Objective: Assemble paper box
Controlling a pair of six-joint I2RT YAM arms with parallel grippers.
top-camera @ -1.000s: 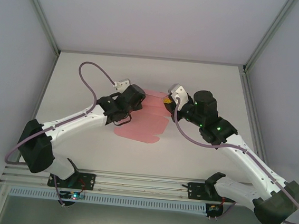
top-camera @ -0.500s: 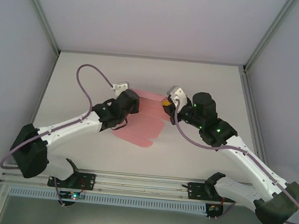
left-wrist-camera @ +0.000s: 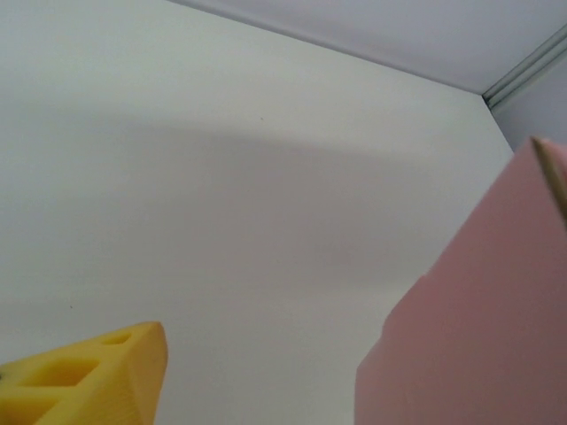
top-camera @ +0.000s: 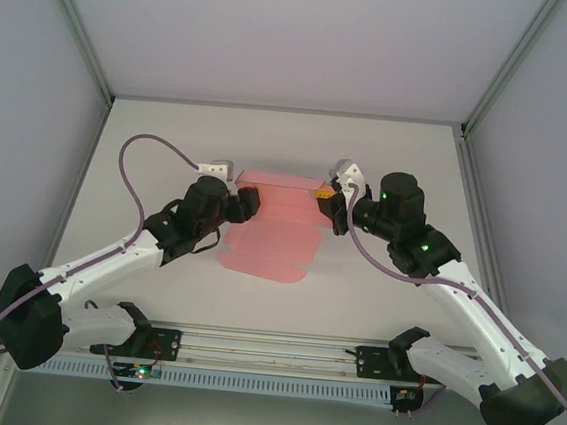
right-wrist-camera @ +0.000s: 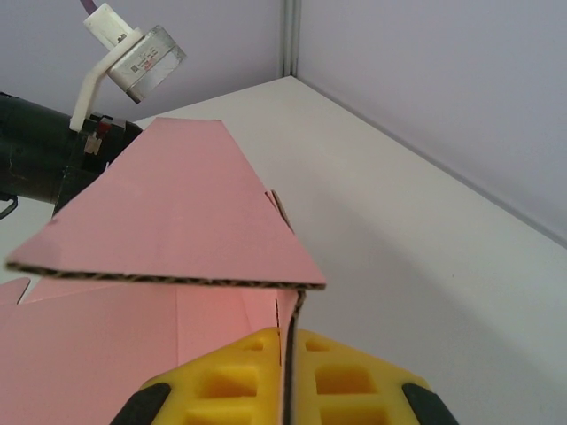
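White surface with pale walls around it, and on it the paper box lies between my two pincers. My right pincer is pinching a raised panel of the box; the edge of the card runs between its yellow pads. My left pincer looks spread: its one visible pad stands apart from the card, which is to its right. I judge that the folding is at an early step, with more than one panel lifted and the rest flat below both pincers. Next, I think, the left pincer must take the panel beside it and bend it gently along the crease. The box is thin pink card with cut flaps.
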